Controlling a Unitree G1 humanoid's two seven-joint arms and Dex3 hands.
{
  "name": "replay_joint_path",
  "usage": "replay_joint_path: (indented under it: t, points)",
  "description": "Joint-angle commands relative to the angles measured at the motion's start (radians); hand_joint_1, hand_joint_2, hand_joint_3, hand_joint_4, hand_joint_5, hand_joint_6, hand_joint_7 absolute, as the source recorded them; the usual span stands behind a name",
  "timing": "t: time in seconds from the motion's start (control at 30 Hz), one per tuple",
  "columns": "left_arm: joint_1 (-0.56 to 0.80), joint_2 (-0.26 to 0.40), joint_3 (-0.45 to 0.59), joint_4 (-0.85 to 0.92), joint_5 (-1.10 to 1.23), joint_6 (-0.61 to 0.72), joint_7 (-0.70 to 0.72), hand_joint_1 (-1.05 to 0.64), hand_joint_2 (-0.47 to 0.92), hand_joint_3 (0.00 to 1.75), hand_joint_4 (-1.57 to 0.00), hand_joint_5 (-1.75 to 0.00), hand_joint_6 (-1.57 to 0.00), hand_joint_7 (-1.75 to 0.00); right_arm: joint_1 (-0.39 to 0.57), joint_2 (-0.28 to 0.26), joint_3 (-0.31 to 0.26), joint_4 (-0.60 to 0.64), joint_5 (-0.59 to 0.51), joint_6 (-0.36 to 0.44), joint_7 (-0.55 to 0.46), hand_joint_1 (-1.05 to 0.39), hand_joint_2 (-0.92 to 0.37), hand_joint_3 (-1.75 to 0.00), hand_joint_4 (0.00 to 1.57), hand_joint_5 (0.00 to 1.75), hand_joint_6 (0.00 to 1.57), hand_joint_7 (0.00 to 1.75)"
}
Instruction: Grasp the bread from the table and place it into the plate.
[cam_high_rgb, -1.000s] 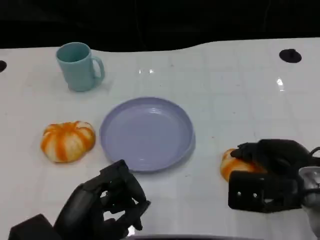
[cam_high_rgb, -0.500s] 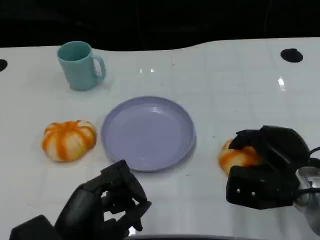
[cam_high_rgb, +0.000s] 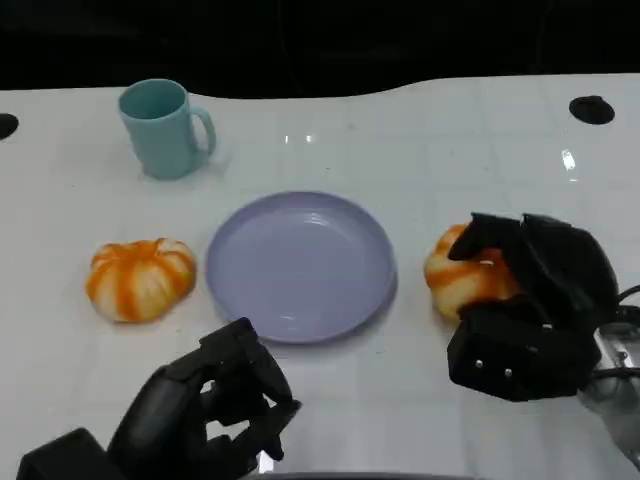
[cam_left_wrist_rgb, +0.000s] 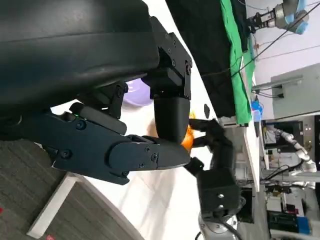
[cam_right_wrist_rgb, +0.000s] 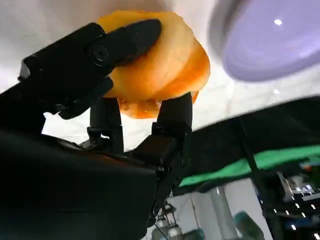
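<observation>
An orange-and-cream bread roll (cam_high_rgb: 458, 276) sits in the grip of my right hand (cam_high_rgb: 530, 305), lifted just right of the lavender plate (cam_high_rgb: 300, 265). In the right wrist view black fingers (cam_right_wrist_rgb: 120, 45) wrap over and under the bread (cam_right_wrist_rgb: 160, 65), with the plate (cam_right_wrist_rgb: 270, 40) close beyond it. My left hand (cam_high_rgb: 205, 415) hangs at the near edge of the table, fingers curled with nothing in them. The left wrist view shows those curled fingers (cam_left_wrist_rgb: 125, 150) and, farther off, the right hand (cam_left_wrist_rgb: 215, 150) with the bread (cam_left_wrist_rgb: 187, 139).
A second orange-striped bread roll (cam_high_rgb: 140, 278) lies left of the plate. A teal mug (cam_high_rgb: 162, 128) stands at the back left. The white table (cam_high_rgb: 480, 160) has bare room behind the plate and on the right.
My right hand has lifted the bread off the table and carried it up and slightly left, toward the plate. The left hand has stayed put.
</observation>
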Motion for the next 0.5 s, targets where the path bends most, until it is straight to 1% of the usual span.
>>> replay_joint_path:
  t: [0.03,0.07,0.13,0.2,0.33,0.4,0.5]
  points:
    - [0.003,0.007,0.004,0.004,-0.007,0.0,0.001,-0.53,0.92,0.4,-0.66,-1.75,-0.46,-1.73,0.014,-0.005,-0.022,-0.049,0.031,-0.036,-0.01,-0.09,-0.43,-0.98,0.91,1.75,0.73,1.74]
    - [0.005,0.007,0.003,-0.003,-0.01,0.01,0.001,-0.53,0.92,0.4,-0.66,-1.75,-0.46,-1.73,0.015,-0.004,-0.024,-0.063,0.04,-0.043,-0.001,-0.09,-0.43,-1.0,0.91,1.75,0.73,1.75]
    - [0.007,0.01,0.003,-0.01,-0.009,0.021,0.002,-0.54,0.92,0.4,-0.65,-1.75,-0.45,-1.73,0.014,0.001,-0.027,-0.092,0.061,-0.057,0.016,-0.09,-0.37,-1.16,0.93,1.75,0.74,1.75]
    - [0.005,0.012,0.004,-0.003,-0.007,0.012,-0.002,-0.54,0.92,0.4,-0.65,-1.75,-0.45,-1.73,0.011,0.01,-0.027,-0.122,0.087,-0.072,0.036,-0.08,-0.35,-1.27,0.96,1.75,0.74,1.75]
    - [0.003,0.013,0.004,0.009,-0.002,-0.005,-0.005,-0.53,0.92,0.4,-0.65,-1.75,-0.45,-1.73,-0.007,0.037,-0.021,-0.163,0.114,-0.083,0.071,-0.08,-0.32,-1.37,0.95,1.75,0.73,1.75]
    - [0.005,0.012,0.003,0.005,-0.007,-0.001,-0.006,-0.54,0.92,0.4,-0.65,-1.75,-0.45,-1.73,-0.028,0.064,-0.012,-0.18,0.125,-0.067,0.103,-0.1,-0.28,-1.42,0.95,1.75,0.73,1.75]
    - [0.005,0.013,0.001,0.002,-0.004,0.001,-0.005,-0.55,0.92,0.4,-0.65,-1.75,-0.45,-1.74,-0.052,0.089,-0.001,-0.185,0.11,-0.05,0.129,-0.12,-0.27,-1.45,0.95,1.75,0.72,1.74]
